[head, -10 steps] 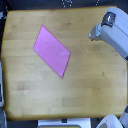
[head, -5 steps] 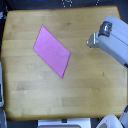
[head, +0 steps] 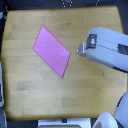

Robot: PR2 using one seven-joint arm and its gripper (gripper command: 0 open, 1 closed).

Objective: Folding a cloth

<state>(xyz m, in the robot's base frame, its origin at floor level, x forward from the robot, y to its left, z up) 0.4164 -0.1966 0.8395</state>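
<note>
The pink-magenta cloth (head: 52, 50) lies flat and unfolded on the wooden table (head: 30, 95), turned like a diamond, left of the middle in the exterior view. My gripper (head: 79, 49) reaches in from the exterior view's right on a bulky grey-white arm (head: 107, 50). Its tip points at the cloth's right-hand corner and sits a short gap away from it, not touching. The tip looks like one narrow wedge, too small and blurred to show how the jaws stand. Nothing shows in its grasp.
The table's edges run close to the frame on all sides. White robot parts (head: 107, 121) stand at the bottom right, just off the table's edge. Dark objects (head: 67, 3) sit beyond the top edge.
The arm has moved leftward and downward in the exterior view, bringing the gripper tip from the table's upper right to just beside the cloth's right corner. The cloth has not moved.
</note>
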